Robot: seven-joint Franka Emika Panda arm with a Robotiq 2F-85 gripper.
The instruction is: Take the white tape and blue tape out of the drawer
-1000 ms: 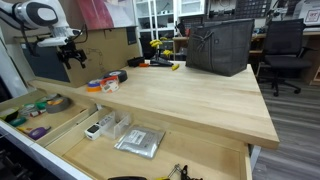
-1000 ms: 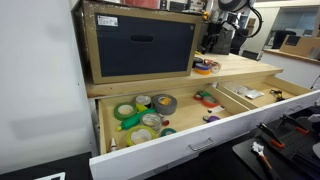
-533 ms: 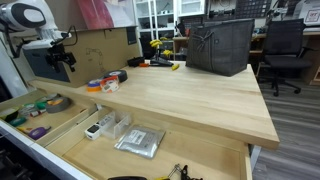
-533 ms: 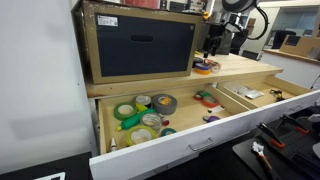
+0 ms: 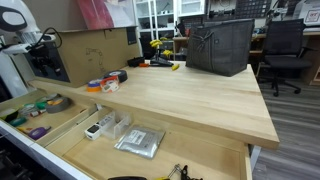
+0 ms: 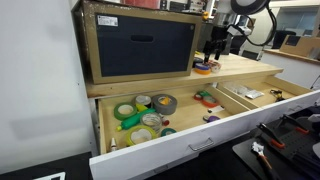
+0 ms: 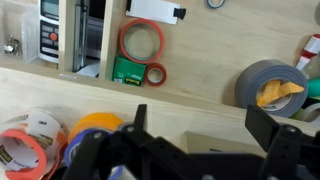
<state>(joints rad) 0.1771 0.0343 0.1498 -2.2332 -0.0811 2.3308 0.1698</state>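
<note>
End effector point(image 7: 200, 113), released and empty, has backed away from the white tape point(image 7: 38, 127) and blue tape point(image 7: 75, 146). Both lie on the counter point(image 7: 200, 95), outside the drawer point(image 7: 220, 40), so the task looks finished.

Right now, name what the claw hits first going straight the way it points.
Probably the bare light-wood workbench top, near its front edge. The open claw points there; the coloured tape rolls lie just aside. Depth is unclear.
</note>
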